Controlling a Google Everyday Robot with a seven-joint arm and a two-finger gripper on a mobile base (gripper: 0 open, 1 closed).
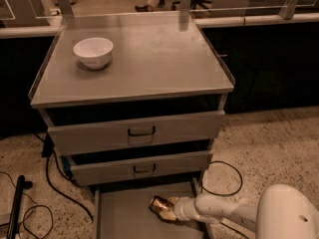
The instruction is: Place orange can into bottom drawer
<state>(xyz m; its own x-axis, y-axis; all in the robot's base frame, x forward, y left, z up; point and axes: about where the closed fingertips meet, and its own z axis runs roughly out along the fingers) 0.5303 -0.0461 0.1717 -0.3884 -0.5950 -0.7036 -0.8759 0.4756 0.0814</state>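
Camera view: the hand [171, 209], reaching in from the right, is pinching the orange can [159, 205] by its right end, the can's long axis pointing left, away from the hand, low inside the open bottom drawer [124, 218], floor contact unclear.

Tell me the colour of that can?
The orange can is shiny golden-orange, at the gripper inside the bottom drawer; camera view.

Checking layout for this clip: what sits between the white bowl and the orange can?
In the camera view, the upper drawer front and middle drawer front; the tool is at the orange can in the bottom drawer.
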